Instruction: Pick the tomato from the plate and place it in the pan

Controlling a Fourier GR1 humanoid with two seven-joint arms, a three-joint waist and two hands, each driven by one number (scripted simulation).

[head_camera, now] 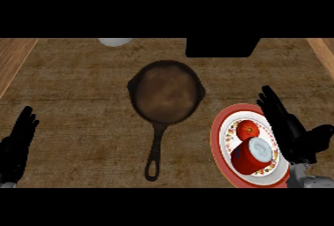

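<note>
A small red tomato (pixel 248 130) lies on a red-rimmed, patterned plate (pixel 222 137) at the right of the counter. A red can with a pale lid (pixel 252 156) lies on the same plate, just in front of the tomato. A dark iron pan (pixel 166 90) sits left of the plate, its handle pointing toward me. My right hand (pixel 290 132) stands open along the plate's right edge, fingers straight and pointing away, beside the tomato without touching it. At the lower left edge my left hand (pixel 16 148) rests open, fingers up.
A black box-like object (pixel 218 47) stands at the back right, and a white round object (pixel 115 42) shows at the back edge. Wooden strips (pixel 13 62) border the counter mat on both sides.
</note>
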